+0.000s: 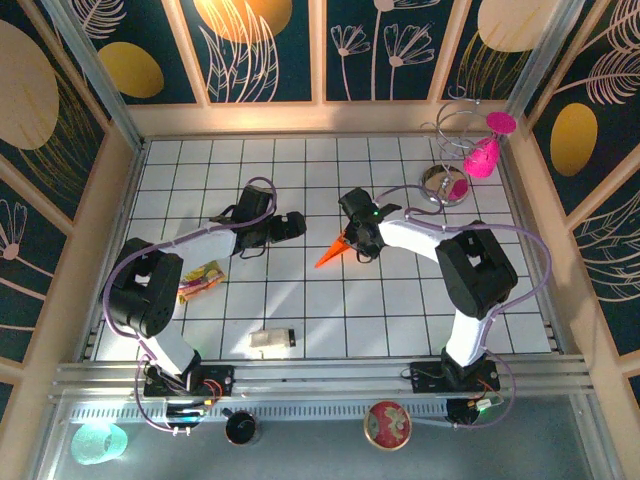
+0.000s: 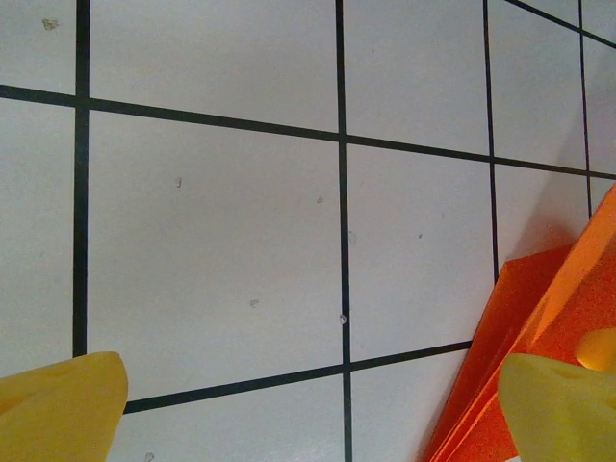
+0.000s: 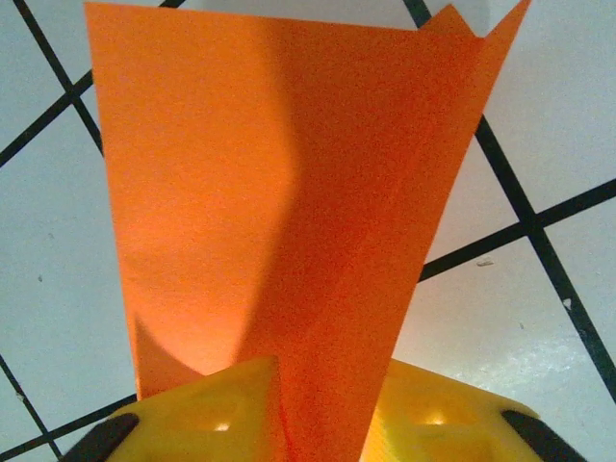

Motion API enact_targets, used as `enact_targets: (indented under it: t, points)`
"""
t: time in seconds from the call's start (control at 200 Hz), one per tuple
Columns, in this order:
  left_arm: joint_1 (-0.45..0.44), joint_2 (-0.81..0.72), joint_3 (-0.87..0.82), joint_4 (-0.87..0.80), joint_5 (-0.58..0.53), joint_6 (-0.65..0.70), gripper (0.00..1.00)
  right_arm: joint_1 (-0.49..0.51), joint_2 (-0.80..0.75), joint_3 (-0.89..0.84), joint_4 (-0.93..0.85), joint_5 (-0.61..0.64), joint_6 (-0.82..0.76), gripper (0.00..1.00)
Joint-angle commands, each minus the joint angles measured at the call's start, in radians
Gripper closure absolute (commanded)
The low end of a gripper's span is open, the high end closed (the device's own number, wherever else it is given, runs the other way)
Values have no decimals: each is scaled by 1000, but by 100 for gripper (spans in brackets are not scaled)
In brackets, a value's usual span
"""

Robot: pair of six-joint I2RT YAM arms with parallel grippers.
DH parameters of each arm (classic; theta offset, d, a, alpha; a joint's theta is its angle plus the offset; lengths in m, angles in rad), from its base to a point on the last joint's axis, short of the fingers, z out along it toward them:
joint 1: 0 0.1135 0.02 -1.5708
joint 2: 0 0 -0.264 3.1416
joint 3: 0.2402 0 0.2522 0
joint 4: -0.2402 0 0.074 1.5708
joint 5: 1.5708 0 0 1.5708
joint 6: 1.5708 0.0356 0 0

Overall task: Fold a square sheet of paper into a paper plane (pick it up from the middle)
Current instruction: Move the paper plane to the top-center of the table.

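Note:
The orange paper plane (image 1: 331, 253) is a narrow folded dart, its point aimed near-left over the white tiled table (image 1: 400, 310). My right gripper (image 1: 357, 241) is closing on its narrower part. In the right wrist view the folded paper (image 3: 289, 192) rises between the two yellow fingers (image 3: 207, 414), filling the gap of the gripper (image 3: 327, 390), which is closing on it. My left gripper (image 1: 286, 226) stands just left of the plane, open wide, nothing between its yellow fingertips (image 2: 60, 409). In the left wrist view the gripper (image 2: 313, 419) is over bare tiles, with the orange paper (image 2: 539, 308) beside its right finger.
A multicoloured crinkled wrapper (image 1: 201, 281) lies at the left and a small beige block (image 1: 271, 340) near the front edge. A metal spiral stand (image 1: 448, 160) with a pink object (image 1: 482, 156) occupies the back right corner. A round tin (image 1: 388, 423) sits below the front rail.

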Motion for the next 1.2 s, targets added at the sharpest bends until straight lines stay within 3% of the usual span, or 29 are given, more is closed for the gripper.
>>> enact_targets:
  t: [0.0, 0.275, 0.461, 0.666, 0.881, 1.196]
  points:
    - [5, 13, 11, 14, 14, -8, 2, 9, -39, -20, -7, 16, 22, 76]
    - [7, 5, 12, 20, 11, -25, 2, 5, -37, -27, 27, -2, -7, 100]
    - [59, -52, -40, 77, 22, -96, 1, 1, -35, 35, 92, -46, -184, 100]
    - [166, -88, -179, 259, 157, -231, 1, -20, -46, 49, 344, -327, -417, 100]
    - [200, -88, -252, 355, 209, -312, 4, -60, 15, -4, 559, -591, -388, 100]
    - [198, -51, -263, 387, 281, -319, 26, -115, 102, -119, 712, -732, -332, 100]
